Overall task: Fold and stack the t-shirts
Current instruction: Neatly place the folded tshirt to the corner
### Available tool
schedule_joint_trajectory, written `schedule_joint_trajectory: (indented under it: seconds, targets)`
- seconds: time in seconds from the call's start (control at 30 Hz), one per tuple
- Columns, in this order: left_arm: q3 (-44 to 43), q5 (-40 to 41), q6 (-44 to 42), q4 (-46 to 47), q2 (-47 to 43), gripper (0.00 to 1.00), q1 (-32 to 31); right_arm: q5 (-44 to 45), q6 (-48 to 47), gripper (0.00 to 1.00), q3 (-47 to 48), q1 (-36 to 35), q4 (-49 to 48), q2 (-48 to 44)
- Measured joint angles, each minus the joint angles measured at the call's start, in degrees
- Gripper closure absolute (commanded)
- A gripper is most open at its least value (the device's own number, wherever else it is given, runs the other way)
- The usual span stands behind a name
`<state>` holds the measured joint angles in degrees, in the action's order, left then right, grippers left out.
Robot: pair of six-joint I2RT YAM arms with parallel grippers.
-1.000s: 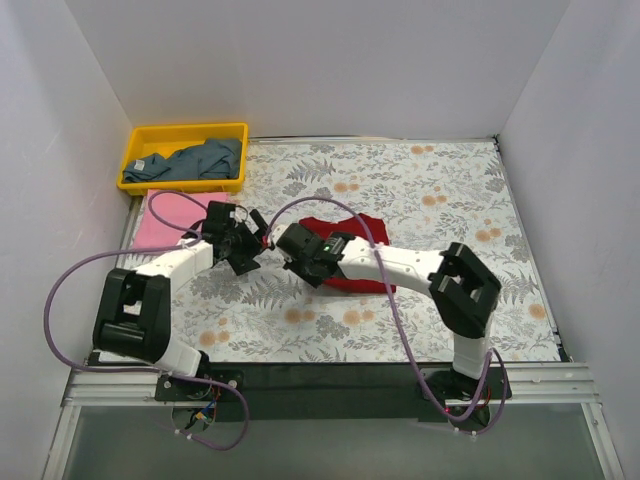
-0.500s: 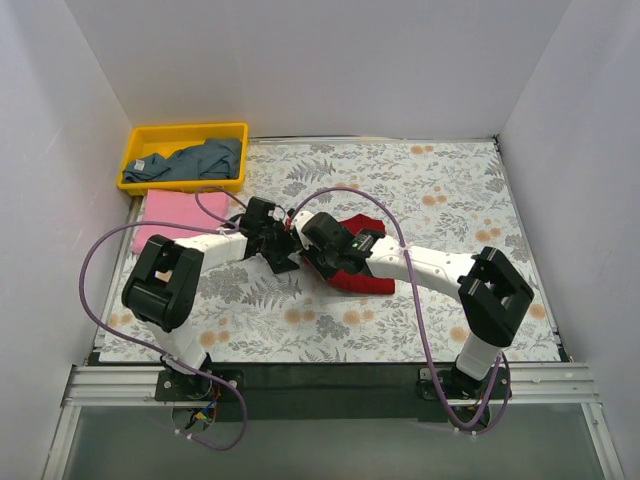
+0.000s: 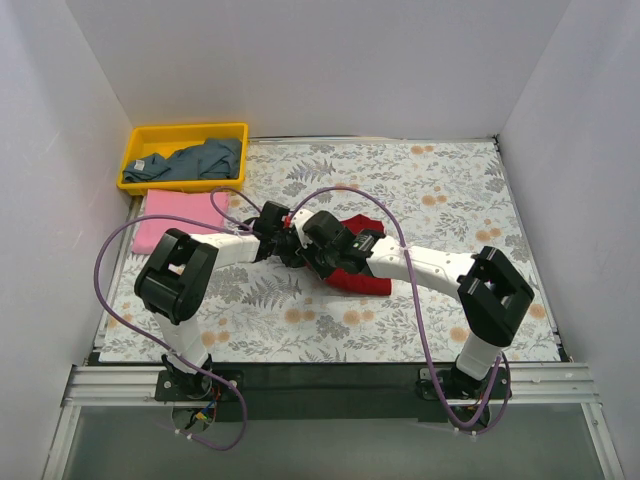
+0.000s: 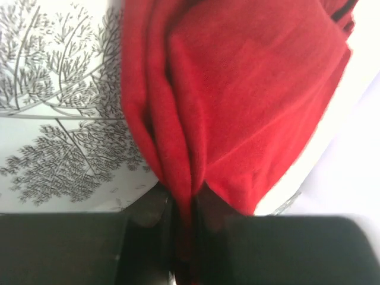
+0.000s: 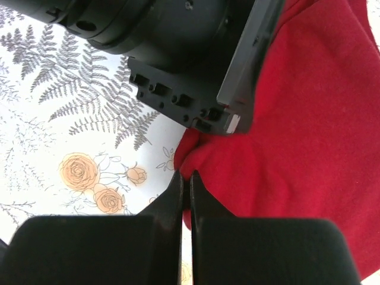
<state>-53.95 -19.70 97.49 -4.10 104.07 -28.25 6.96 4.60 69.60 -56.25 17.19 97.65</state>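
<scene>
The dark red t-shirt [image 3: 362,283] lies bunched at mid-table, partly under my right arm. My left gripper [image 3: 288,243] is at its left edge, and in the left wrist view a hanging fold of the red t-shirt [image 4: 249,89] is pinched between the shut jaws of the left gripper [image 4: 185,208]. My right gripper [image 3: 310,255] sits right beside it, and the right gripper [image 5: 186,181] is shut on the red t-shirt's [image 5: 314,136] near edge. A pink t-shirt [image 3: 175,215] lies flat at the left. A blue-grey t-shirt [image 3: 200,158] is crumpled in the bin.
The yellow plastic bin [image 3: 185,130] stands at the back left corner. A floral tablecloth [image 3: 430,200] covers the table, with white walls on three sides. The two wrists are nearly touching; the left gripper's black body [image 5: 178,53] fills the top of the right wrist view.
My left arm swung right from near the pink t-shirt to the red one, and its open jaws closed on a fold. The right gripper stayed nearly in place with the red cloth.
</scene>
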Motion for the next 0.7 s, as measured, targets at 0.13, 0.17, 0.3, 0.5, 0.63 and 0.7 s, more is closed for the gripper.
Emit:
schedule_joint_trajectory:
  seconds: [0.13, 0.17, 0.3, 0.5, 0.63, 0.7]
  targets:
    - [-1.36, 2.34, -4.39, -2.75, -0.02, 1.0, -0.09, -1.51, 0.31, 0.71, -0.13, 0.04, -0.68, 0.0]
    - [-2.27, 3.39, -6.34, -4.07, -0.04, 1.0, -0.17, -1.84, 0.57, 0.51, -0.17, 0.07, -0.94, 0.0]
    - [-7.45, 11.74, -15.39, -10.56, -0.33, 1.0, 0.07, -2.71, 1.73, 0.21, -1.03, 0.09, -0.87, -1.2]
    - [-15.91, 26.03, -30.67, -20.41, -2.6, 1.0, 2.54, -0.28, 2.08, 0.02, -3.26, 0.04, 0.96, -6.64]
    - [-22.05, 33.35, -39.17, -25.29, -3.1, 1.0, 5.97, 3.52, 2.78, 0.02, -5.68, 0.13, 2.82, -11.87]
    - [-24.79, 36.3, -42.42, -26.93, -3.13, 1.0, 7.28, 5.57, 2.97, 0.02, -7.19, 0.33, 3.82, -14.08]
